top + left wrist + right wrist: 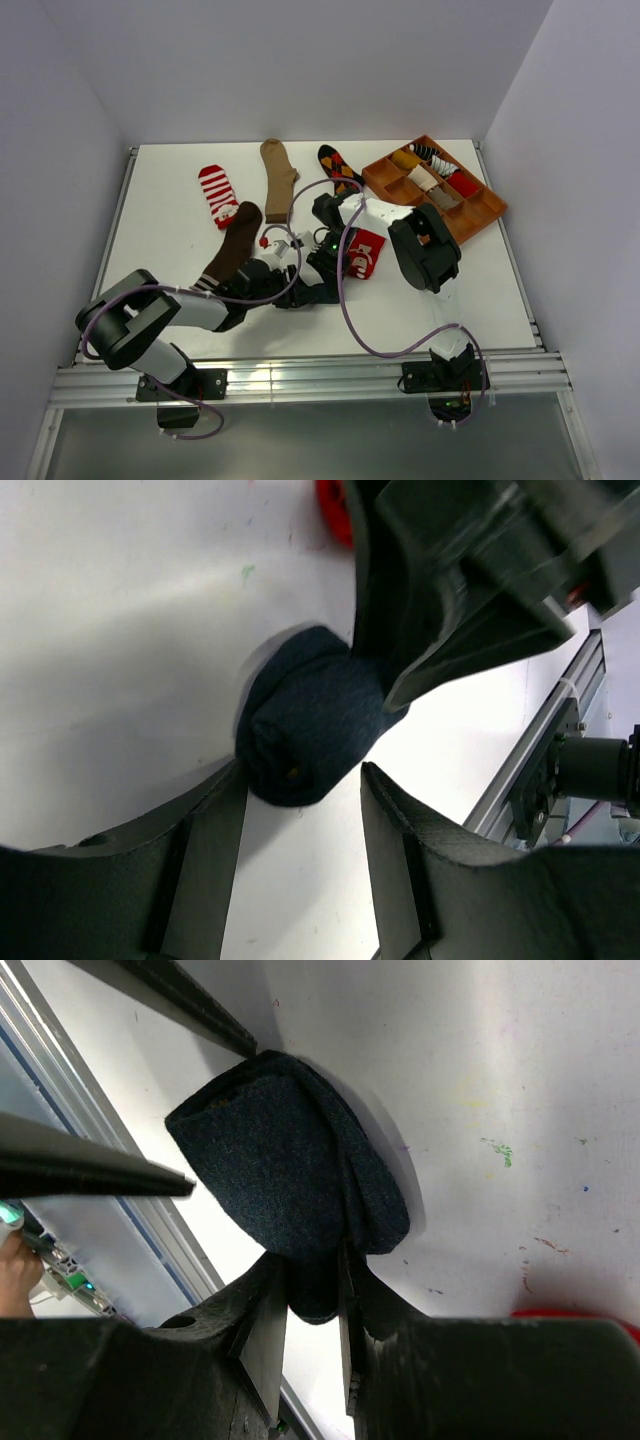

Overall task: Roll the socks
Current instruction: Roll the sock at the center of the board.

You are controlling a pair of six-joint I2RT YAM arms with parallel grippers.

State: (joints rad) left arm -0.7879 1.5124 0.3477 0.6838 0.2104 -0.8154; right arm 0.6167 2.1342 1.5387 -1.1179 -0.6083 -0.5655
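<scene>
A navy sock, rolled into a bundle, lies on the white table between the two grippers. My left gripper is open, and the roll sits just at its fingertips, against the left finger. My right gripper is shut on a fold at the end of the navy sock. From above, both grippers meet at the table's middle and cover the roll. Lying flat are a red picture sock, a dark brown sock, a red-white striped sock, a tan sock and a black argyle sock.
A brown wooden compartment tray at the back right holds several rolled socks. The aluminium rail runs along the near table edge, close in front of the grippers. White walls enclose the table at the left, back and right.
</scene>
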